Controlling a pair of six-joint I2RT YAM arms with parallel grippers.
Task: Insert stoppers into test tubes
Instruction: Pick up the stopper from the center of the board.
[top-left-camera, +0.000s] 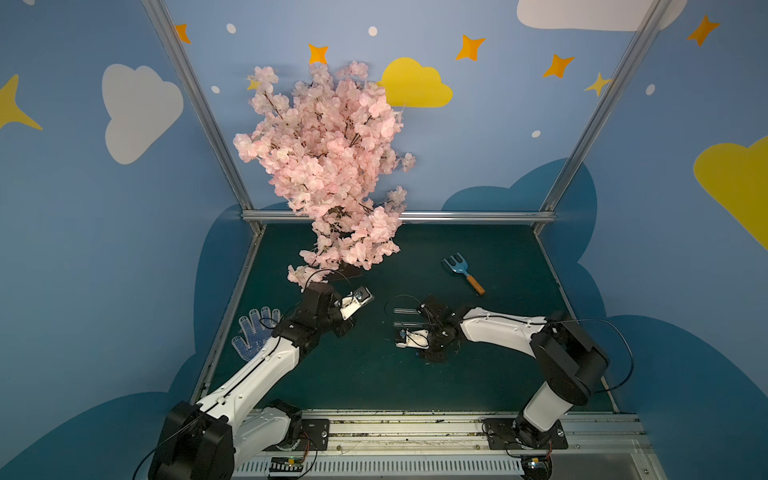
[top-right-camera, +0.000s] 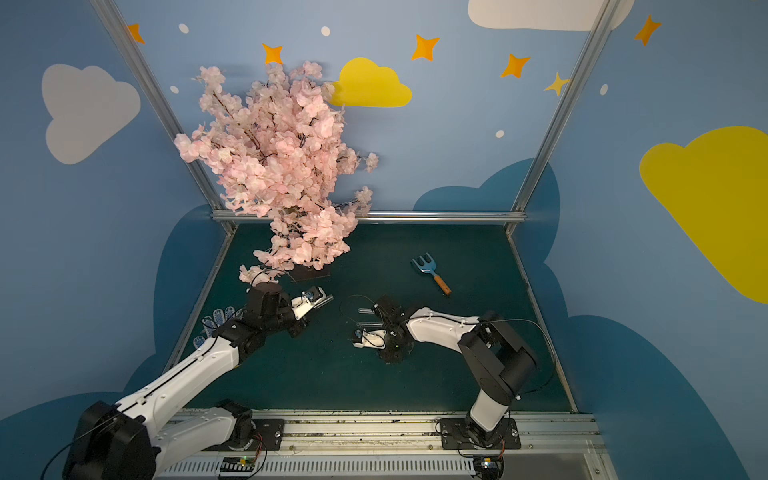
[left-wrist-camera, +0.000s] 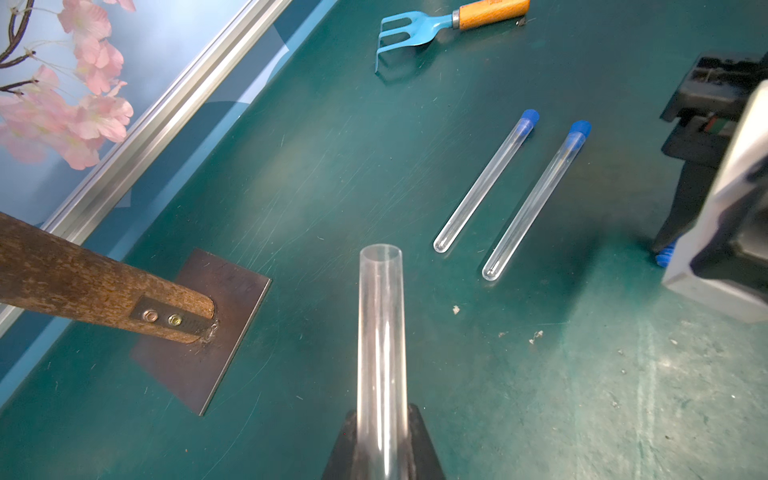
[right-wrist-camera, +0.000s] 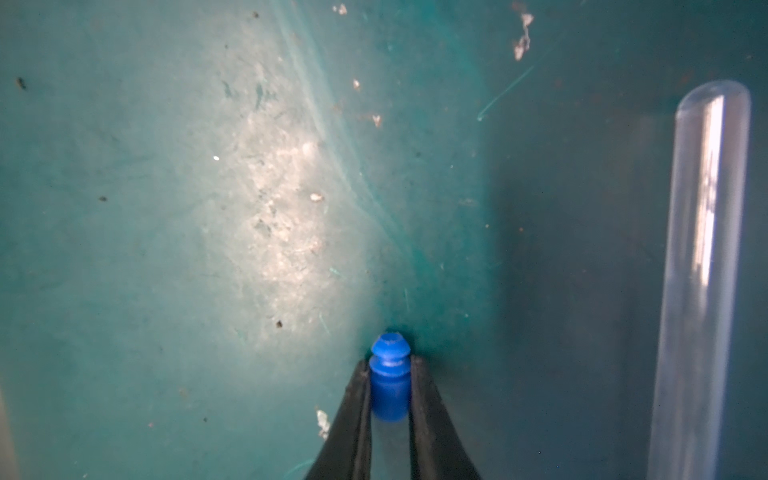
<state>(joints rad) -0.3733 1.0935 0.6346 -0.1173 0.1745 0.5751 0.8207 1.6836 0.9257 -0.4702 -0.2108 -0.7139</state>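
The left claw is pinched narrow on a clear test tube. The tube sticks out past the claw's tips with its open mouth unplugged, and it is raised over the green worktop near the base plate of the pink blossom tree. The right claw is closed tight on 1 blue stopper, gripping its body from both sides while the flanged head pokes out beyond the tips. This claw sits low at the worktop, and I cannot tell whether the stopper touches the surface. Between the 2 arms, 2 more tubes lie flat and side by side, near each other but apart: the tube nearer the fork and the second tube. Each has a blue plug in its mouth, the first plug and the second plug. Their rounded ends point toward the left arm. In the right wrist view the second tube lies just beside the held stopper, not touching it. A blue garden fork with an orange handle lies beyond the tubes, well apart from them. A dotted glove lies at the worktop's edge beside the left arm.
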